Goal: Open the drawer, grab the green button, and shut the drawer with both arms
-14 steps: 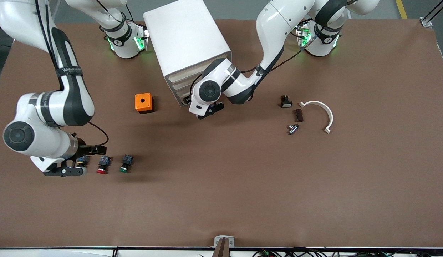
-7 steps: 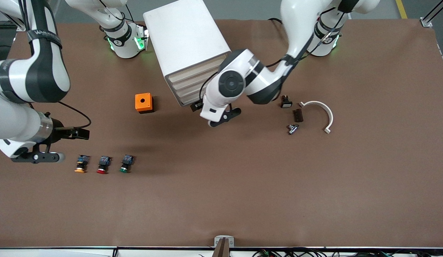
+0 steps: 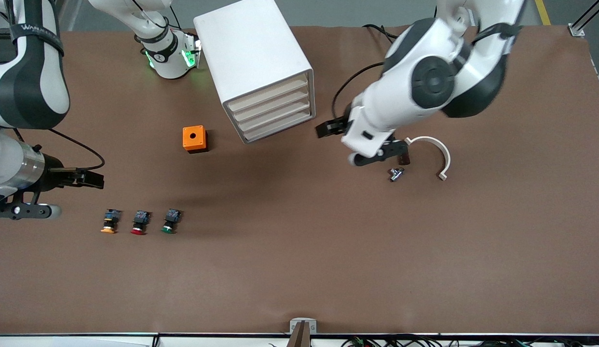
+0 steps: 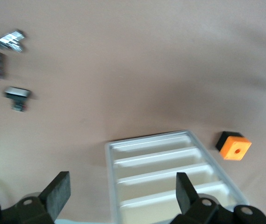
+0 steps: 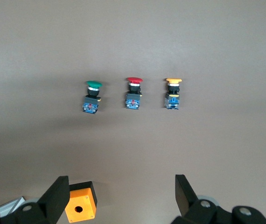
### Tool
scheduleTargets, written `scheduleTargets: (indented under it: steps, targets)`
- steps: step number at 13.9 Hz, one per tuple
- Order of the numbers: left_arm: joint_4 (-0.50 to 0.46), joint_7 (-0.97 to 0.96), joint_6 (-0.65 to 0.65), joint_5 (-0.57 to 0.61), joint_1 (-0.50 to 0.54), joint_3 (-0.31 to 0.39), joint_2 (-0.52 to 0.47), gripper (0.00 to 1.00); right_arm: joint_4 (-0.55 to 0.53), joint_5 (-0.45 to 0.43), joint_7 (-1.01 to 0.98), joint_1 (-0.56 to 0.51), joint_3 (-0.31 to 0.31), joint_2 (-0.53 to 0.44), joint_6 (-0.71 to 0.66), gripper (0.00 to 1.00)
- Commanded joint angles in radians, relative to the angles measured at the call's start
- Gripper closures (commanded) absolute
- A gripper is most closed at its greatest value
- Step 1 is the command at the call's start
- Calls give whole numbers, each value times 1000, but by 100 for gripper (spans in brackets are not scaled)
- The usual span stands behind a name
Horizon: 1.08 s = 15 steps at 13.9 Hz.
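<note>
The white cabinet (image 3: 253, 58) stands with all four cream-fronted drawers shut; a lower drawer (image 3: 279, 120) also shows in the left wrist view (image 4: 170, 184). The green-capped button (image 3: 168, 222) lies on the brown table at the end of a row of three, and the right wrist view shows this button (image 5: 92, 95) too. My left gripper (image 3: 376, 155) hangs open over the small parts toward the left arm's end, holding nothing (image 4: 122, 193). My right gripper (image 3: 27, 211) is open and empty (image 5: 121, 196), high over the table near the buttons.
A red-capped button (image 3: 140, 223) and a yellow-capped button (image 3: 109, 222) lie beside the green one. An orange cube with a hole (image 3: 194, 139) sits beside the cabinet. A white curved clip (image 3: 434, 147) and a small metal part (image 3: 396, 173) lie under the left arm.
The left gripper has swung away from the cabinet's front toward the left arm's end, baring the shut drawers. The right gripper has risen higher over the table near the buttons.
</note>
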Motion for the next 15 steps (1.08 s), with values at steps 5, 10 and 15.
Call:
scheduleTargets:
  steps: [5,10,15]
  targets:
    - [-38,445,-213,14,296,-3,-173,1,33,30,3,-10,19,-22,-74,0]
    - [-30,612,-218,149,419,-3,-178,1,39,53,-11,-9,23,-28,-137,0]
    - [-33,686,-195,301,422,-6,-172,1,41,53,1,-6,25,-91,-165,0]
